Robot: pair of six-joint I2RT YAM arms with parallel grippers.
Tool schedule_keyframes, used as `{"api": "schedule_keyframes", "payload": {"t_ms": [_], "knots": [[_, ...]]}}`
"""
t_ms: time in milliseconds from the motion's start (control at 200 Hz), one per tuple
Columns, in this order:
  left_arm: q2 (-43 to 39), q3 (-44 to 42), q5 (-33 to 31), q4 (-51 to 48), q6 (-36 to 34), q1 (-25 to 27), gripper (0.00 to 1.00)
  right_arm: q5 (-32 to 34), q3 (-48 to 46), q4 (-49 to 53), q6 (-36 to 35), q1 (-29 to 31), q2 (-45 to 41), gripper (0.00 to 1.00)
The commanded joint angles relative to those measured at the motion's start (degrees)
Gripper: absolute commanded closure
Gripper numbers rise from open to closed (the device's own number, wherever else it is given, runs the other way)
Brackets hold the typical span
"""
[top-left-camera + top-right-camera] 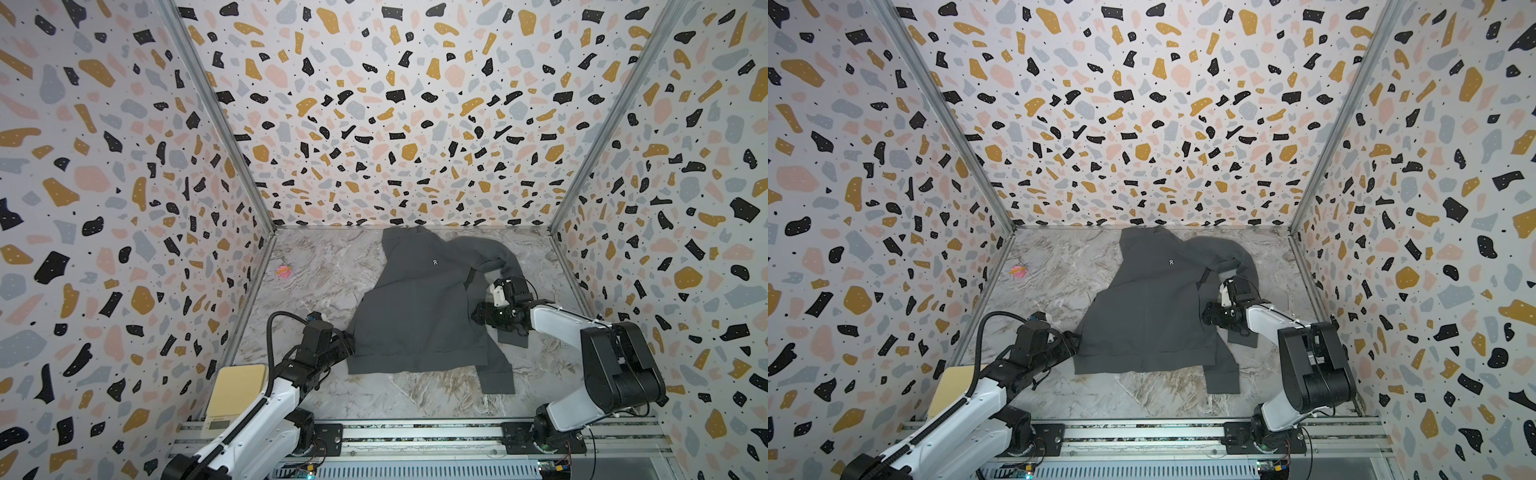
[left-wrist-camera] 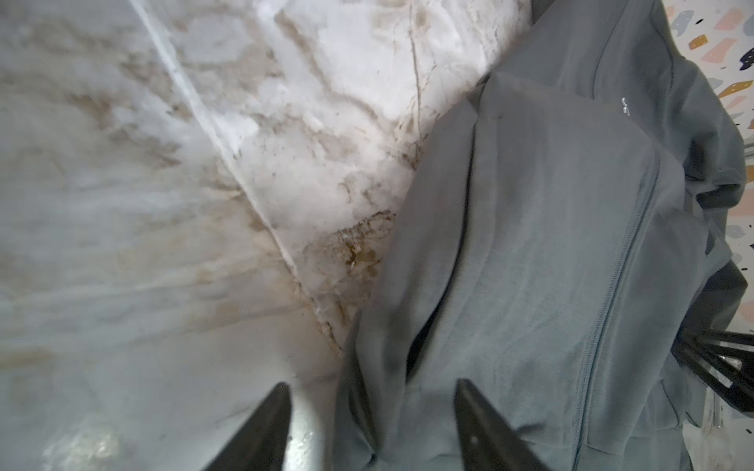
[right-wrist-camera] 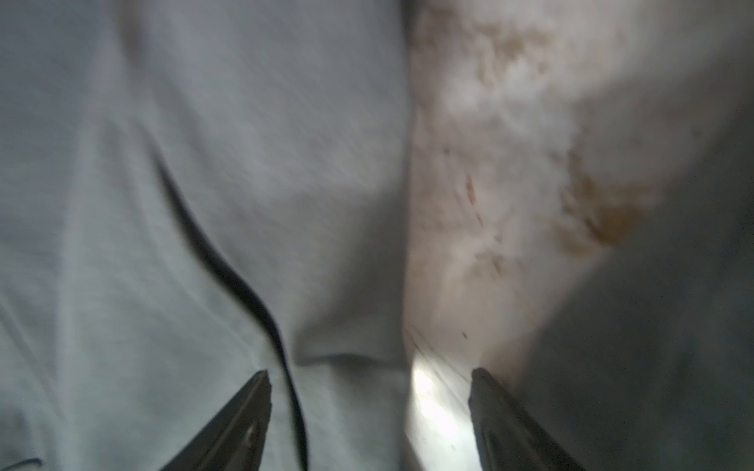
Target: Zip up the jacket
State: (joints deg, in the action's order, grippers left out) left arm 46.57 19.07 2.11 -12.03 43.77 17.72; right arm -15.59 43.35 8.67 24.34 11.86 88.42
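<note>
The jacket lies flat, front up, on the marble-patterned tabletop, a little right of centre, collar towards the back wall; soft charcoal fabric, matte and lightly rumpled in both top views. A small white logo sits on the chest; the zip runs as one straight seam down the front to the hem. One sleeve arches out on the right side in a loose curve; the other sleeve ends in a squared cuff below the hem.

The left claw is at the jacket's left edge near the hem; the wrist view shows it spread wide, its dark tapered fingers one over bare marble and one over cloth, nothing pinched between them; the zip's fine ribbed teeth show well beside it.

The right claw is at the opposite side, just under the arching sleeve; its view is blurred, but it is gaping wide too, gripping nothing; smooth grey fabric with a thin black strip lies beneath one finger, veined stone beneath the other.

Speckled terrazzo walls box it in; a pink scrap lies far left.
</note>
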Motion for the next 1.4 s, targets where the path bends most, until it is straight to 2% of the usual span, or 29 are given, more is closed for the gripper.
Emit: {"api": "schedule_keyframes", "payload": {"t_ms": [0, 75, 150, 305, 486, 651, 851, 956, 1091, 1187, 1292, 1372, 1392], "knots": [[0.35, 7.0, -5.58, 0.66, -4.52, -0.27, 0.13, -2.14, -1.09, -1.39, 0.16, 0.1, -0.21, 0.22], [6.27, 13.01, -7.59, 4.5, -6.39, -0.22, 0.04, -2.11, -2.41, -1.32, 0.06, 0.18, -1.38, 0.22], [16.67, 20.77, -8.15, 7.29, -8.69, -0.23, 0.0, -2.4, -4.18, -1.15, 0.19, 0.18, -2.94, 0.22], [43.75, 42.91, -6.53, 4.91, -13.59, -0.25, 0.0, -4.77, -8.49, -2.34, 1.58, 0.52, -6.94, 0.22], [67.86, 62.46, 0.58, 5.55, -9.08, -1.08, 0.04, -9.57, -13.43, -5.43, 4.25, 1.16, -11.32, 0.25], [81.62, 73.9, 5.03, 7.24, -1.92, -1.89, 0.11, -12.3, -16.01, -7.43, 5.37, 2.53, -12.72, 0.26], [89.39, 79.92, 6.49, 12.0, 5.47, -2.07, 0.19, -15.03, -17.34, -9.74, 5.72, 3.13, -11.4, 0.26], [92.69, 81.88, 8.52, 18.73, 10.14, -2.16, 0.27, -17.33, -18.62, -12.26, 6.31, 3.13, -10.91, 0.27], [99.77, 89.15, 13.7, 21.78, 13.71, -2.16, 0.41, -21.62, -20.4, -16.79, 7.65, 3.17, -11.48, 0.33], [102.99, 91.86, 17.39, 27.54, 17.11, -2.17, 0.63, -23.95, -21.02, -19.38, 8.28, 3.17, -12.58, 0.39], [104.07, 94.23, 18.87, 29.86, 16.74, -2.16, 0.83, -26.2, -21.11, -21.06, 8.73, 3.12, -13.83, 0.46], [103.54, 94.57, 19.58, 30.34, 15.32, -2.25, 1.0, -28.78, -21.78, -24.24, 10.48, 3.17, -14.96, 0.61], [103.33, 94.65, 19.79, 30.28, 14.74, -2.33, 1.0, -29.21, -22.02, -25.03, 11.07, 3.12, -15.34, 0.66]]}}
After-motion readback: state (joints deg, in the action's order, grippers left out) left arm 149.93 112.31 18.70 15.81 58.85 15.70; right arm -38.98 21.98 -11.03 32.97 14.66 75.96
